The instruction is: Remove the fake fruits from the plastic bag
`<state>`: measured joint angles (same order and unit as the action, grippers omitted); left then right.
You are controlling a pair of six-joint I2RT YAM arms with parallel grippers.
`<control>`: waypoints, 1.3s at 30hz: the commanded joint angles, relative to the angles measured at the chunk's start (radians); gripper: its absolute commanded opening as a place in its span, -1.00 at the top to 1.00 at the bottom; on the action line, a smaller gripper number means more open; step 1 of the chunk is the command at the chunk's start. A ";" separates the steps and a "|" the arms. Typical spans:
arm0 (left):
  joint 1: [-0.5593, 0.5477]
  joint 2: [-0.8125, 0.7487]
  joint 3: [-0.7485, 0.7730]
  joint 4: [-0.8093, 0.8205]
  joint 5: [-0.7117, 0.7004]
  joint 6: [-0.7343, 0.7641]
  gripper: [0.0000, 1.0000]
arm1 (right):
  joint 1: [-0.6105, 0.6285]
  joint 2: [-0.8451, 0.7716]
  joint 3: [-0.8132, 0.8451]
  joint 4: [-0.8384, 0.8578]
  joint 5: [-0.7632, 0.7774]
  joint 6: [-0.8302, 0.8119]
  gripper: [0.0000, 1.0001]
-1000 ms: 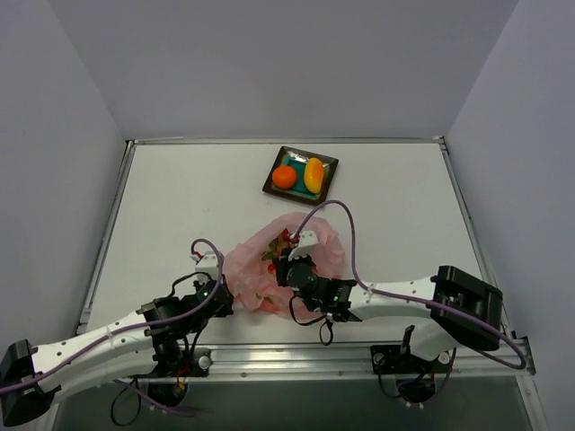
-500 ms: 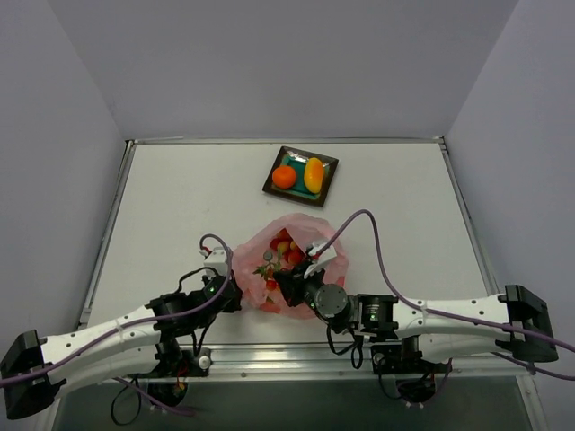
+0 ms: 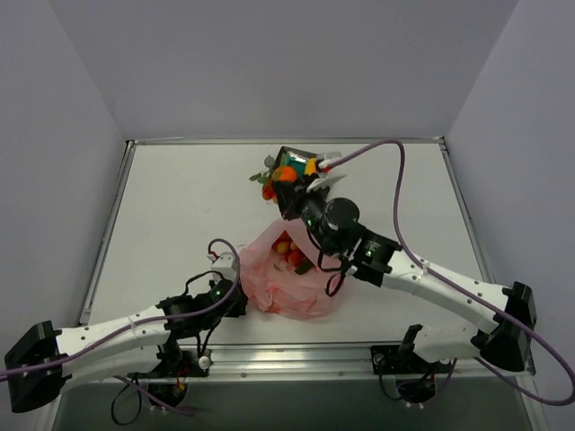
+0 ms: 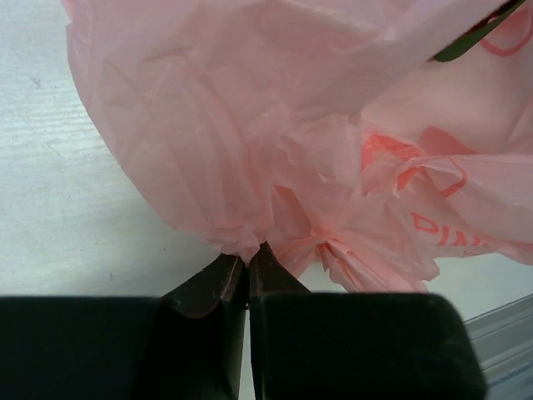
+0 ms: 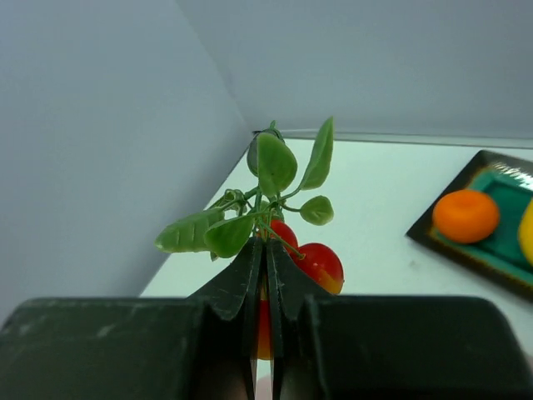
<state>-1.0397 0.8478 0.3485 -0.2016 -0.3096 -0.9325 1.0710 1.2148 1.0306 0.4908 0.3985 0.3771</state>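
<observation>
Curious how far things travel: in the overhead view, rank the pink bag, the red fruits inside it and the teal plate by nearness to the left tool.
1. Pink bag: pinched in the left tool.
2. Red fruits: inside the bag, just beyond.
3. Teal plate: at the far end.

White matte table (image 3: 180, 206) with faint grain, thin metal rim (image 3: 207, 141) along its far edge, aluminium rail (image 3: 296, 357) across the near edge, plain pale grey-lilac back wall (image 3: 287, 63), matching left side panel (image 3: 45, 180), right side panel (image 3: 530, 135), even diffuse light, soft shadows

plate (image 5: 502, 246) behind the bag (image 3: 292, 287) — some fruits (image 3: 289, 254) inside it.
</observation>
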 commanded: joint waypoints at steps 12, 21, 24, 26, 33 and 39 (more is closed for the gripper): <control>-0.011 -0.024 -0.103 0.114 -0.002 -0.019 0.95 | -0.463 0.541 0.315 0.028 -0.193 -0.178 1.00; -0.019 0.005 -0.141 0.232 -0.003 0.004 0.95 | -0.482 0.833 0.551 -0.075 -0.216 -0.198 1.00; -0.019 -0.001 -0.141 0.238 -0.013 0.020 0.95 | -0.483 0.876 0.574 -0.089 -0.185 -0.199 1.00; -0.019 -0.009 -0.141 0.240 -0.013 0.043 0.95 | -0.487 0.888 0.579 -0.089 -0.153 -0.201 1.00; -0.017 0.005 -0.146 0.283 0.010 0.070 0.95 | -0.517 0.977 0.683 -0.089 -0.099 -0.207 1.00; -0.017 0.010 -0.143 0.275 0.006 0.072 0.95 | -0.536 1.115 0.827 -0.092 -0.058 -0.225 0.93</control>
<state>-1.0527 0.8597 0.1989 0.0479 -0.2955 -0.8783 0.5484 2.2677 1.7844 0.3862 0.2848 0.1734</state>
